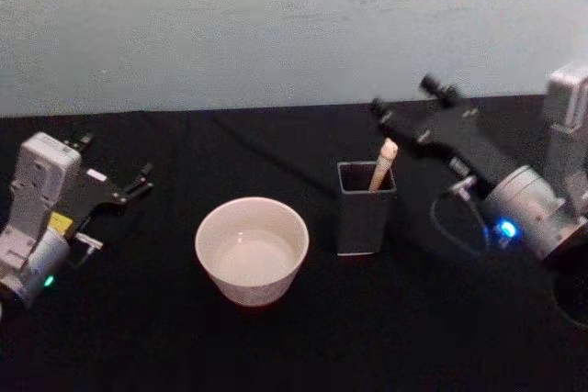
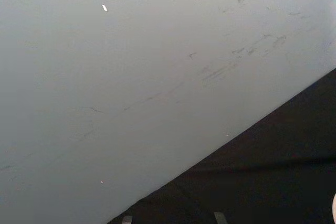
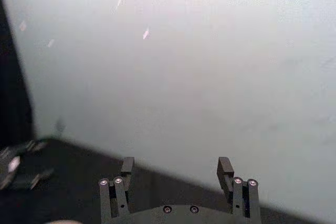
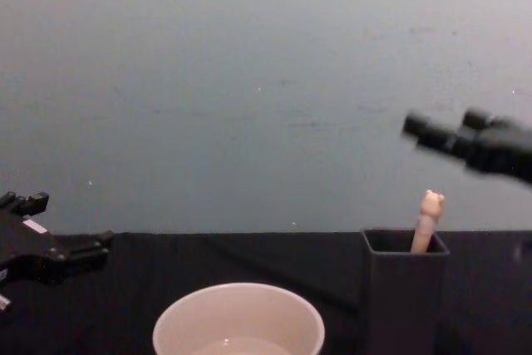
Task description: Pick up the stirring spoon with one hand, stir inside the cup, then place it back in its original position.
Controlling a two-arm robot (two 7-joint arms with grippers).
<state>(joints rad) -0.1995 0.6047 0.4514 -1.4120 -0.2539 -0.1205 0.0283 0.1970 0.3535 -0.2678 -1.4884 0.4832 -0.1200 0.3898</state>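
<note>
Stirring spoon [image 1: 382, 164] stands in the holder [image 1: 365, 207] — untouched; right pincer [image 1: 411, 101], open, hovers above the holder. Left pincer [image 1: 115, 172], open, idles beyond the cup [image 1: 251, 250]. All steps remain.

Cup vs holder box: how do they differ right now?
The cup is round, cream-white and wide; the holder box is square-sided, dark grey and narrower. The cup has no utensil in it; the holder box has the stirring spoon standing in it, handle leaning out. Both stand upright on the black table, untouched by either gripper.
</note>
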